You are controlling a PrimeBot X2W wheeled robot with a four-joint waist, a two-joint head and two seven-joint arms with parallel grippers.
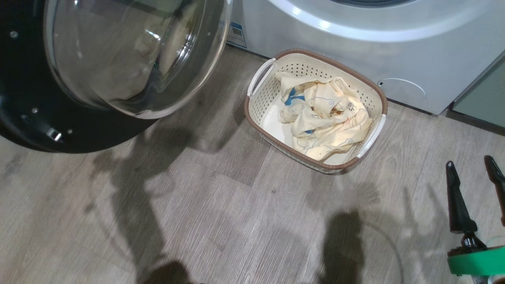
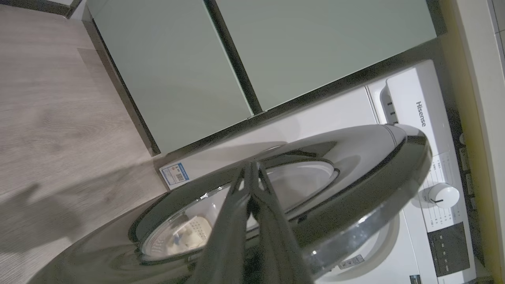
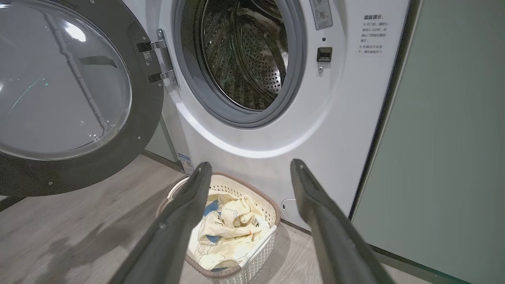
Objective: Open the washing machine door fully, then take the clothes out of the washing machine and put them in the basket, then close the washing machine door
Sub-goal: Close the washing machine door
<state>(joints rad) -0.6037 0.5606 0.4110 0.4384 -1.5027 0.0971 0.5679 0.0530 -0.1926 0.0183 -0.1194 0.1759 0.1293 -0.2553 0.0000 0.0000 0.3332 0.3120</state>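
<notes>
One perforated, round-cornered cream plastic basket (image 1: 262,98) of crumpled soft clothes (image 1: 327,118); left fingers (image 2: 229,236) together, right fingers (image 1: 457,205) apart.

Right gripper (image 1: 469,160): two long, tapered matte-black fingers (image 1: 457,205) on a bright green collar (image 1: 475,262).

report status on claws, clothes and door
Left claw shut, outer side of the door. Right claw open, empty. Clothes in the basket, drum looks empty, door open. Basket sits under the drum mouth, looks lower than the door's swing.

Grey wood-look floor (image 1: 197,221), pale green cabinets (image 2: 315,47)
</notes>
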